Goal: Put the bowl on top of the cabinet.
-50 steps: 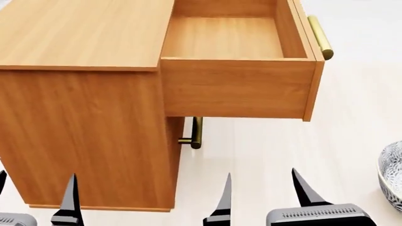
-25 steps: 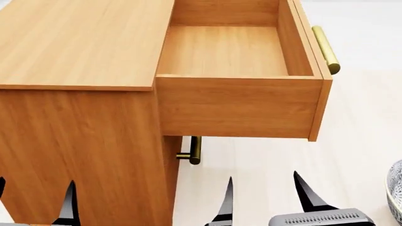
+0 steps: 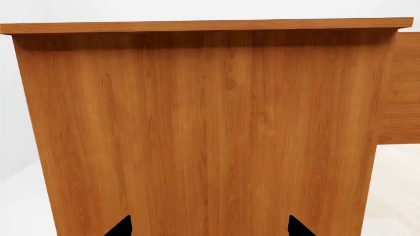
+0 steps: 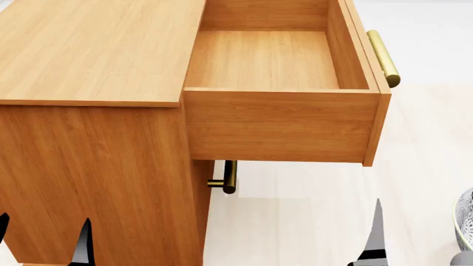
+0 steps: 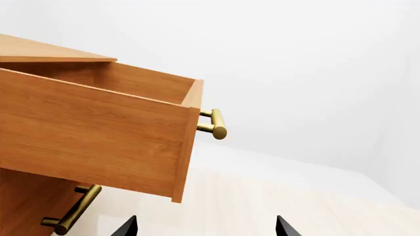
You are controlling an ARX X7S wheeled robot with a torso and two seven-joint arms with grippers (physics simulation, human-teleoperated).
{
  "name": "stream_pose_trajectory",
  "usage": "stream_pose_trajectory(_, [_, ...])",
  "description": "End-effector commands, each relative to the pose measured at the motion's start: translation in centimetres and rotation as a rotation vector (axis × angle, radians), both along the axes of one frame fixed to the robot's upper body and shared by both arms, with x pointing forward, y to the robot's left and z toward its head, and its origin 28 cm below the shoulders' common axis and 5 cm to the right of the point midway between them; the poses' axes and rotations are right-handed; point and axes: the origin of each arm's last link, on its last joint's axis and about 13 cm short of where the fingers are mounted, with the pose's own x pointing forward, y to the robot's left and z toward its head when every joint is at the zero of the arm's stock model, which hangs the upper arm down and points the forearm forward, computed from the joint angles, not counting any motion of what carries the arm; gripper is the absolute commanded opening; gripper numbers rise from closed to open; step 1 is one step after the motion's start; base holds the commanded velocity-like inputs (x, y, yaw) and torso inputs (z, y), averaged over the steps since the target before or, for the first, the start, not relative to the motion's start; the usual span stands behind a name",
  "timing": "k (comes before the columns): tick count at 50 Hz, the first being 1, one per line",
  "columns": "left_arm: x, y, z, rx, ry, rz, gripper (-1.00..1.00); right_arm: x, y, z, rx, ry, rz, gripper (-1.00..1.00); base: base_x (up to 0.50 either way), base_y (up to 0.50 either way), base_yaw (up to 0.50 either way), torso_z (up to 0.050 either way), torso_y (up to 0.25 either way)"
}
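Only a sliver of the bowl (image 4: 466,220), white with a dark leaf pattern, shows at the right edge of the head view, down on the pale floor. The wood-grain cabinet (image 4: 96,50) fills the left side, its flat top bare. Its top drawer (image 4: 273,61) stands pulled out and holds nothing. My left gripper (image 4: 43,235) is open, low against the cabinet's side panel (image 3: 210,123), nothing between its fingers (image 3: 125,225). My right gripper (image 4: 420,246) is open over the floor beside the bowl, apart from it. In the right wrist view the right gripper (image 5: 206,226) faces the drawer and empty floor.
The open drawer's front carries a brass bar handle (image 4: 382,58) and overhangs the floor. A second brass handle (image 4: 229,177) sits on the shut drawer below it. Pale floor (image 4: 310,221) stretches to the right of the cabinet.
My right gripper has shifted right, toward the bowl, and only one of its fingers still shows. The left gripper has sunk slightly. Earlier the view shifted, pushing the bowl to the frame's edge.
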Motion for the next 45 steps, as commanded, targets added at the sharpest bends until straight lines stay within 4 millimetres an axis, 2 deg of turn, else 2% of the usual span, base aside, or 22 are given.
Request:
stream_pose_trajectory(1, [0.1, 0.0, -0.1, 0.004, 0.003, 0.000, 1.00, -1.8, -2.5, 3.1, -0.075, -0.015, -0.073, 1.00, 0.00, 0.00, 0.00, 0.000, 0.000])
stream_pose_trajectory(4, [0.1, 0.1, 0.0, 0.002, 0.003, 0.004, 1.00, -2.1, -3.3, 4.2, -0.078, -0.016, -0.105, 1.00, 0.00, 0.00, 0.00, 0.000, 0.000])
stream_pose_trajectory(6, [0.0, 0.1, -0.1, 0.004, 0.003, 0.006, 1.00, -2.1, -3.8, 3.3, -0.084, -0.014, -0.130, 1.00, 0.00, 0.00, 0.00, 0.000, 0.000])
stream_pose_trajectory(11, [0.1, 0.3, 0.1, -0.016, 0.002, 0.024, 1.00, -2.0, -4.8, 4.0, -0.101, 0.000, -0.159, 1.00, 0.00, 0.00, 0.00, 0.000, 0.000])
stream_pose_trajectory(21, [0.1, 0.0, 0.1, -0.010, 0.002, 0.027, 1.00, -1.8, -6.5, 6.3, -0.136, 0.020, -0.225, 1.00, 0.00, 0.00, 0.00, 0.000, 0.000])
stream_pose_trajectory(22, [-0.2, 0.0, 0.1, -0.010, -0.007, 0.024, 1.00, -1.7, -6.9, 7.2, -0.142, 0.020, -0.244, 1.00, 0.00, 0.00, 0.00, 0.000, 0.000])
stream_pose_trajectory(25, [-0.5, -0.1, 0.1, -0.009, -0.013, 0.023, 1.00, -1.4, -7.2, 8.3, -0.151, 0.020, -0.258, 1.00, 0.00, 0.00, 0.00, 0.000, 0.000])
stream_pose_trajectory(34, [-0.5, -0.1, -0.1, -0.014, -0.014, 0.027, 1.00, 0.5, -8.5, 10.4, -0.125, 0.051, -0.320, 1.00, 0.00, 0.00, 0.00, 0.000, 0.000])
stream_pose_trajectory(45, [-0.6, 0.0, -0.6, -0.001, -0.007, 0.022, 1.00, 4.5, -10.0, 10.4, -0.099, 0.195, -0.383, 1.00, 0.00, 0.00, 0.00, 0.000, 0.000])
